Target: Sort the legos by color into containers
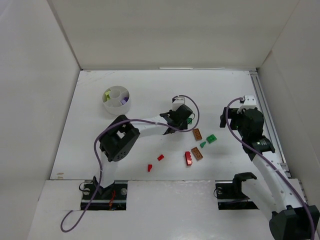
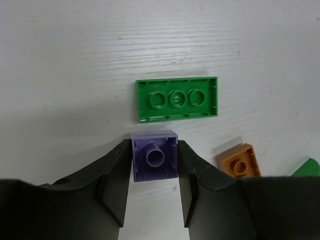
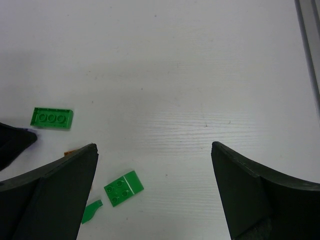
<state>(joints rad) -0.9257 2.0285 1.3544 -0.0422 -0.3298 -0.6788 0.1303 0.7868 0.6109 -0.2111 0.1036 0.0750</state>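
My left gripper (image 2: 155, 146) is shut on a purple brick (image 2: 155, 162), whose hollow underside faces the camera. A green two-by-four brick (image 2: 177, 98) lies just beyond it, and a brown-orange brick (image 2: 239, 161) lies to the right. In the top view the left gripper (image 1: 182, 116) is at mid-table. My right gripper (image 3: 154, 150) is open and empty over bare table, and it shows in the top view (image 1: 223, 119). A green sloped brick (image 3: 123, 188) and a small green piece (image 3: 91, 211) lie by its left finger. The white cup (image 1: 114, 110) stands at the back left.
The cup holds yellow-green (image 1: 107, 94) and purple (image 1: 124, 101) bricks. Brown-orange (image 1: 197, 133), green (image 1: 212, 138) and red (image 1: 188, 158) bricks lie between the arms, and small red pieces (image 1: 160, 157) lie nearer the front. White walls enclose the table, with a rail (image 1: 265, 115) on the right.
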